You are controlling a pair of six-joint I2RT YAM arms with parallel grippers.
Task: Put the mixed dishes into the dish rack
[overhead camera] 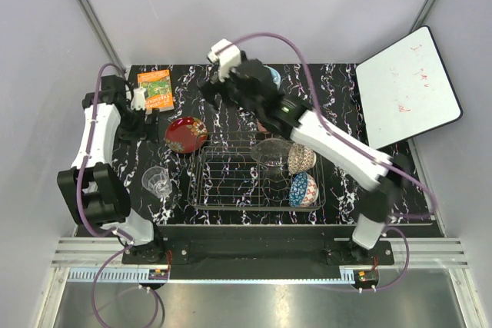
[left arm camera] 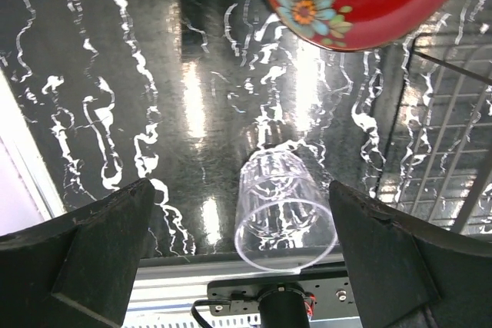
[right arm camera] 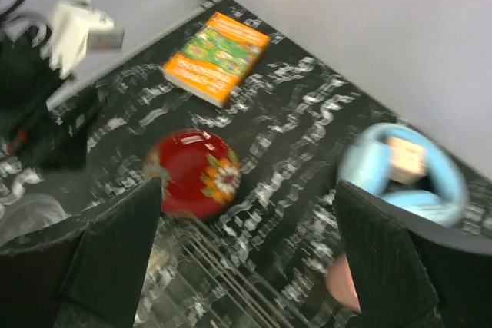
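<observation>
Closest in the left wrist view is the small clear glass tumbler (left arm camera: 284, 209), apparently upright on the surface (left arm camera: 154, 113), left of the dish rack (overhead camera: 231, 182) towards its near end. The left tool (left arm camera: 246, 266) hovers with the tumbler framed between its wide-spread fingers, gripping nothing. The right tool (right arm camera: 246, 266), over the far side, is likewise spread and empty. Just beside the rack's far-left corner lies a red flowered bowl (overhead camera: 186, 134). Inside the rack are a blue-patterned bowl (overhead camera: 304, 190), a beige-brown bowl (overhead camera: 302, 159) and a clear glass dish (overhead camera: 270, 153).

As I judge the risk, the tumbler is thin, smooth and tapered, so a pinch could slide off it or knock it over. The glossy black marbled surface throws glare that blurs its edges. Thin wire bars would give a narrow glass poor footing. Both arms converging on the rack could clash.
</observation>
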